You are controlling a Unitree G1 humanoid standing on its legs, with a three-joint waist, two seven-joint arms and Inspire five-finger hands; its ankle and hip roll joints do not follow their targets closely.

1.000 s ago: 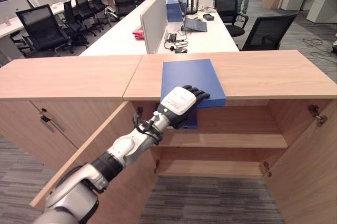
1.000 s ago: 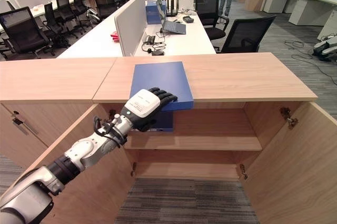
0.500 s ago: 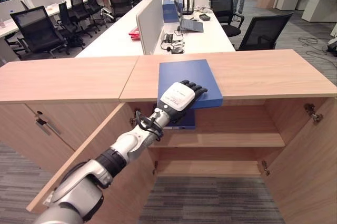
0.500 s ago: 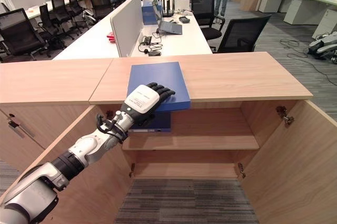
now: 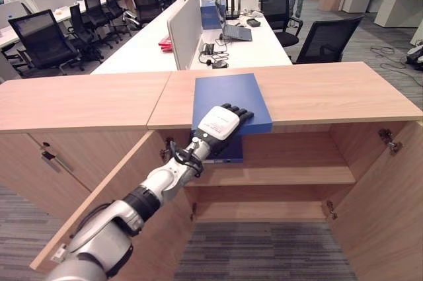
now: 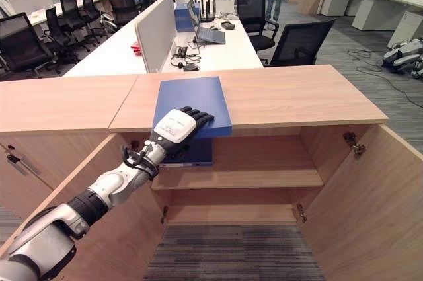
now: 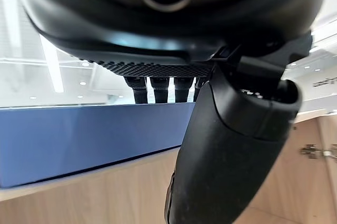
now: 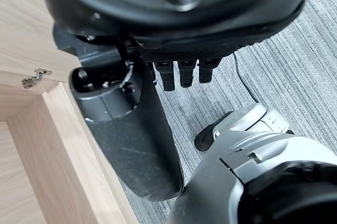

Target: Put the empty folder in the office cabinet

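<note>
The blue folder (image 5: 228, 92) lies flat on the wooden cabinet top (image 5: 330, 89), its near edge jutting a little past the front. My left hand (image 5: 218, 122) is at that edge. Its fingers (image 7: 160, 89) lie over the folder's cover (image 7: 79, 134) and its thumb (image 7: 226, 155) reaches below the edge, but the hand is still open and does not yet pinch the folder. A second blue piece (image 5: 226, 152) shows just under the top, inside the cabinet behind my hand. My right hand (image 8: 137, 129) hangs idle over the carpet beside a cabinet door, fingers relaxed.
Both cabinet doors stand open, the left door (image 5: 99, 208) under my arm and the right door (image 5: 390, 195) swung out. Inside is a middle shelf (image 5: 291, 175). Desks, a laptop (image 5: 236, 30) and office chairs (image 5: 327, 40) stand beyond the cabinet.
The whole view has shifted slightly as the camera moved. My left hand stays at the folder's front edge, and the folder has not visibly moved.
</note>
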